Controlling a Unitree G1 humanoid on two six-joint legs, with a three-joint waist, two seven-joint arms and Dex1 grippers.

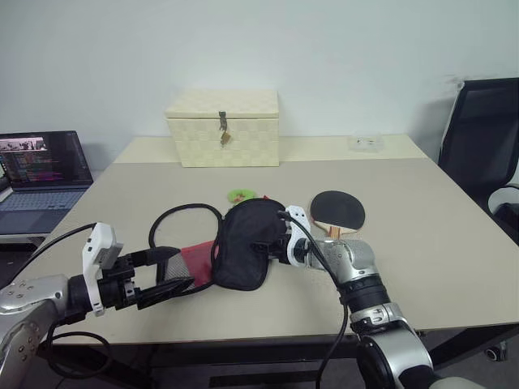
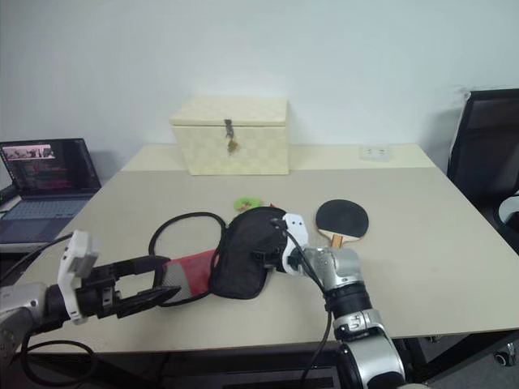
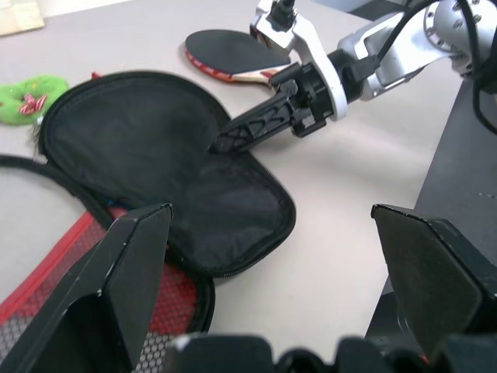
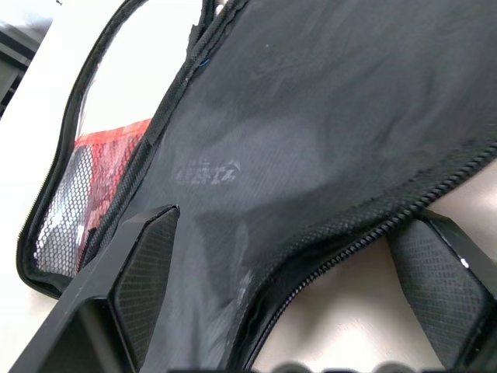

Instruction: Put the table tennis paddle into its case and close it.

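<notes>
Black fabric, soft and limp: the case (image 1: 247,243) lies unzipped on the beige counter (image 1: 422,235), its top flap spread open, with a red mesh-panelled half exposed toward the robot's left.

Left gripper (image 1: 166,271): jaws wide apart, empty, hovering just beside the red mesh end.

Black zip rim loops around the mesh half of the case; a small green charm (image 1: 239,194) sits just behind it.

Right gripper (image 3: 233,134): jaws spread, straddling the flap's zipper edge; nothing pinched as far as the wrist view shows.

Table tennis paddle (image 1: 338,211): flat on the counter just right of the case, smooth black rubber face up, pale wooden handle toward the robot. Not yet inside.

Judgement: the step is preparing the opened case. Next move needs one gripper to hold the floppy flap open and the other to fetch the paddle.
</notes>
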